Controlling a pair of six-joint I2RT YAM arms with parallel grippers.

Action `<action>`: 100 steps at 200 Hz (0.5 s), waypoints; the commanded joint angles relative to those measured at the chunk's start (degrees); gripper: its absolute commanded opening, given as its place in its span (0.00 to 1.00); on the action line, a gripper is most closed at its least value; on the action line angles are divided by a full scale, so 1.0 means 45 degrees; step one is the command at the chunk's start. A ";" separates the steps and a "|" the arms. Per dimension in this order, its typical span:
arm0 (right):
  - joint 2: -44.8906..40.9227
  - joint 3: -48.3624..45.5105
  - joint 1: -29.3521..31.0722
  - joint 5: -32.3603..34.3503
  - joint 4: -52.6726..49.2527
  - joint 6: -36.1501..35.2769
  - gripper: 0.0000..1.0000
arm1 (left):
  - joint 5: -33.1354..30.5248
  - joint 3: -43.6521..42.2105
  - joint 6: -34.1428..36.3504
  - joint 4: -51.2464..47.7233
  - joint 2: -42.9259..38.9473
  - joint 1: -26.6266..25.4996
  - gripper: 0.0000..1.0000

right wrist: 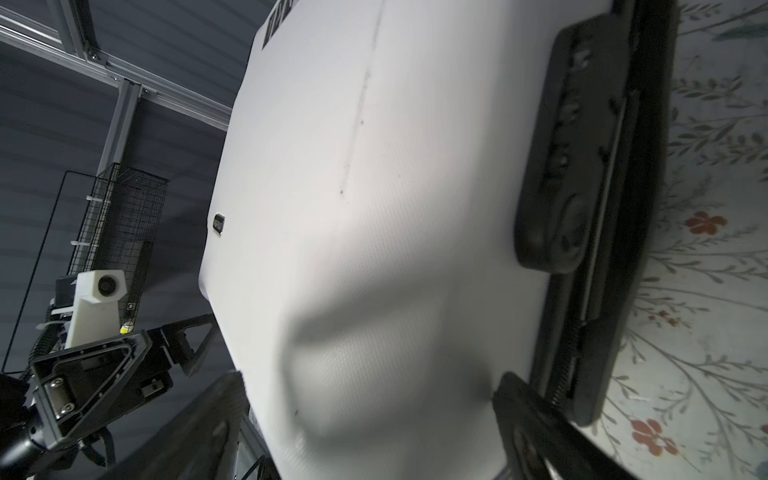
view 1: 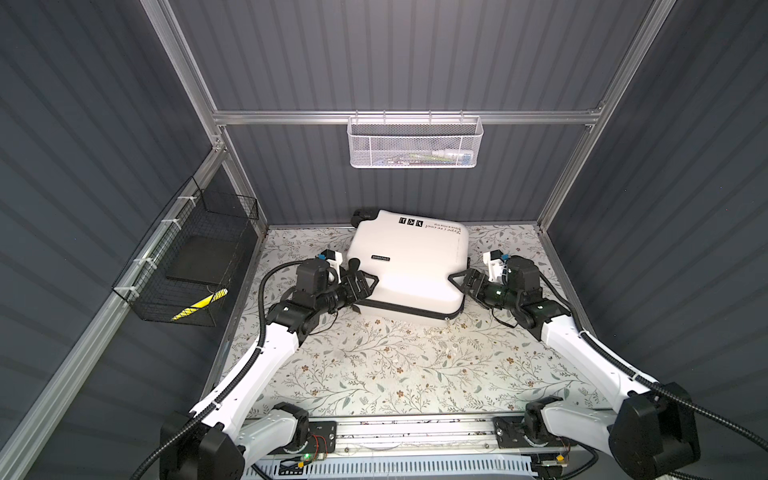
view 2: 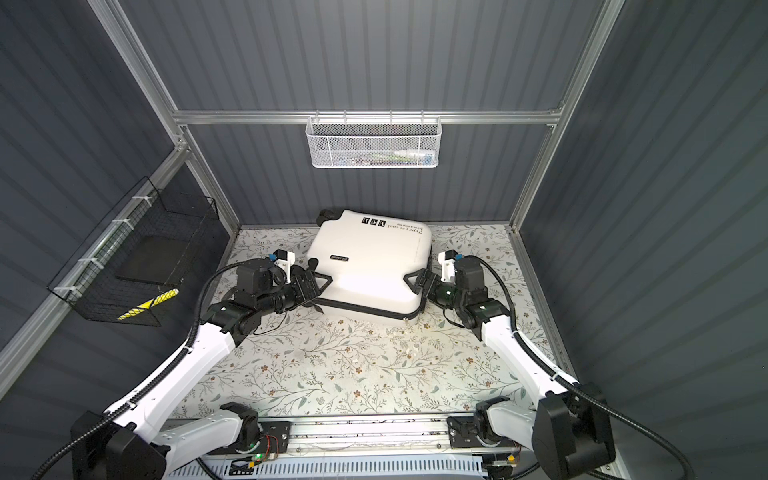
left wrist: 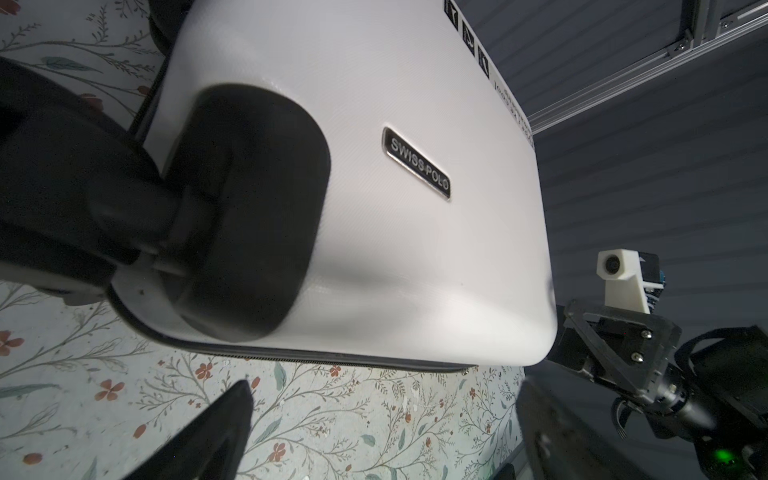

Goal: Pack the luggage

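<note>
Closed luggage (view 1: 409, 262) was flanked at its lower corners by wide-jawed left gripper (view 1: 365, 291) and right gripper (view 1: 457, 286); positioning was judged in hand, unzipping needed next.

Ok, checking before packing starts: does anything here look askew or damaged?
The white suitcase lies closed and turned askew to the edges of the floral tabletop, its far wheel corner near the back wall. The right wrist view shows a thin dark scuff line along its shell. Nothing is spilled.

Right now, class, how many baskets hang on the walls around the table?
2. The white mesh basket hangs on the back wall's rail; the black wire basket hangs on the left wall. No others show.
</note>
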 commanded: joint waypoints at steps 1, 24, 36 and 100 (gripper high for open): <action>-0.0111 -0.0178 0.0514 0.0143 0.0497 0.0272 0.95 | 0.0473 -0.0060 -0.0068 0.0456 0.0219 -0.0053 1.00; -0.0191 -0.0517 0.1142 0.0265 0.0855 0.0525 0.94 | 0.0396 0.0069 0.0124 0.0454 0.0539 -0.0048 1.00; -0.0253 -0.0640 0.1512 0.0360 0.0985 0.0636 0.94 | 0.0339 0.0176 0.0200 0.0464 0.0719 -0.0053 1.00; -0.1405 -0.1245 0.3132 0.1140 0.0711 0.0424 0.94 | 0.0292 0.1338 0.0908 0.0012 0.1581 -0.0053 1.00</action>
